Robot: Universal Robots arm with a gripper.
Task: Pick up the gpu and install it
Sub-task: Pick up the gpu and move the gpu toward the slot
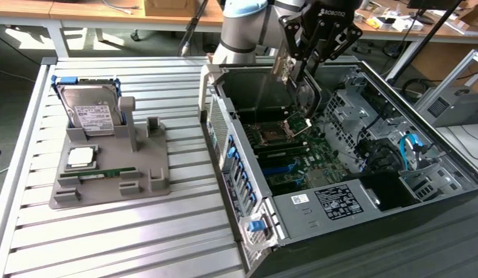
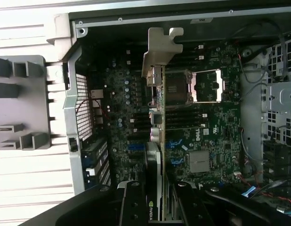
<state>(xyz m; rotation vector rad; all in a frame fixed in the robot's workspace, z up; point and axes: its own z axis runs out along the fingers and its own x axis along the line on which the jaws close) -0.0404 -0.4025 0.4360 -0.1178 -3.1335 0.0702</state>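
The gpu (image 1: 302,95) hangs on edge inside the open computer case (image 1: 223,133), above the motherboard (image 1: 297,156). My gripper (image 1: 307,58) is shut on the card's upper edge. In the wrist view the gpu (image 2: 157,141) shows edge-on between my fingers (image 2: 134,207), and its silvery metal bracket (image 2: 159,52) points away from the camera toward the case's rear wall. My gripper (image 2: 159,209) is at the near end of the card. The card hovers over the board's slots beside the CPU socket (image 2: 204,87); I cannot tell whether it touches a slot.
A grey fixture (image 1: 150,179) lies on the slatted table at the exterior view's left. It carries a hard drive (image 1: 92,113), a CPU chip (image 1: 81,156) and a green memory stick (image 1: 107,172). Drive cages and cables (image 1: 409,150) crowd the case's right side.
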